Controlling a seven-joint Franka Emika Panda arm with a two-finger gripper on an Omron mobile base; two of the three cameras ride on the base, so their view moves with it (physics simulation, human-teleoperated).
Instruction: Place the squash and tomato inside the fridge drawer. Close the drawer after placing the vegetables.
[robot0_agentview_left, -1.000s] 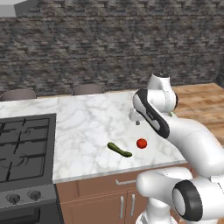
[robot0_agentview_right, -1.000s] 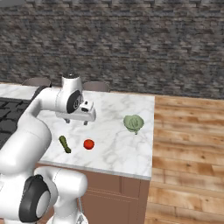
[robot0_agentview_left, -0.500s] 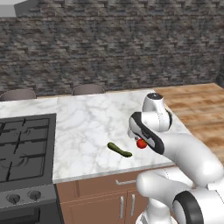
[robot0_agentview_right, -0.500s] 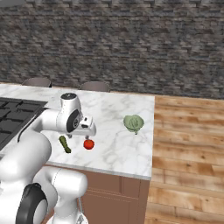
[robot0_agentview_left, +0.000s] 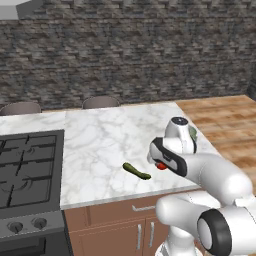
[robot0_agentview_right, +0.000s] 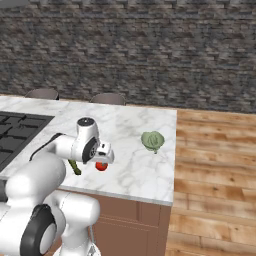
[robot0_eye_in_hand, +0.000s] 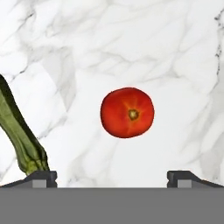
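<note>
over the counter (robot0_agentview_left: 100, 145) your gripper (robot0_eye_in_hand: 113, 177) hung wide apart above the tomato (robot0_eye_in_hand: 127, 112), squash (robot0_eye_in_hand: 19, 135) beside; next, you'd descend and clamp.

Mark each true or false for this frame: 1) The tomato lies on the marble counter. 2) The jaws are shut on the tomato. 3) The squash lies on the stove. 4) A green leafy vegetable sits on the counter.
1) The tomato lies on the marble counter: true.
2) False: the gripper hangs above the tomato, jaws wide open, holding nothing.
3) False: the squash lies on the marble, beside the tomato.
4) A green leafy vegetable sits on the counter: true.
</note>
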